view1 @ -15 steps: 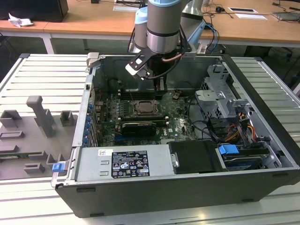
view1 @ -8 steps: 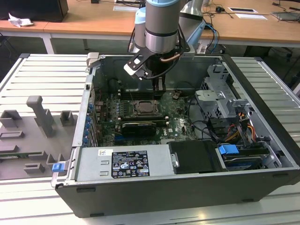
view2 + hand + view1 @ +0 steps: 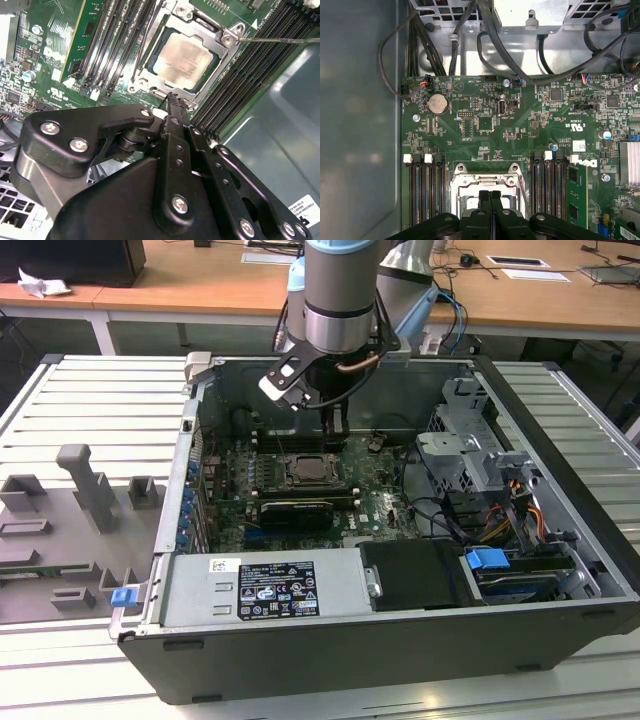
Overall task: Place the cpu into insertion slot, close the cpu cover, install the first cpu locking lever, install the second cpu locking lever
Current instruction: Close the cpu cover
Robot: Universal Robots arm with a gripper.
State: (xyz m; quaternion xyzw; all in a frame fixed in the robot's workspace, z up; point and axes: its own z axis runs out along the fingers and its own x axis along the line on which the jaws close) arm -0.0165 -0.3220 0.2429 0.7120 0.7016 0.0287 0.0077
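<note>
The gripper [image 3: 172, 98], fingers pressed together on nothing, hangs inside the open computer case [image 3: 300, 660], its tip just over the far edge of the cpu cover [image 3: 226, 57]. The cpu [image 3: 182, 60] lies seated in the insertion slot [image 3: 288, 472], showing through the cover's window. Memory slots [image 3: 250, 75] crowd both sides.

I see the open computer case [image 3: 300, 660] whole from the exterior view, high and angled down over its near wall. Both wrist views look down at the circuit board [image 3: 520, 115] from close, sharing the socket [image 3: 487, 181].
</note>
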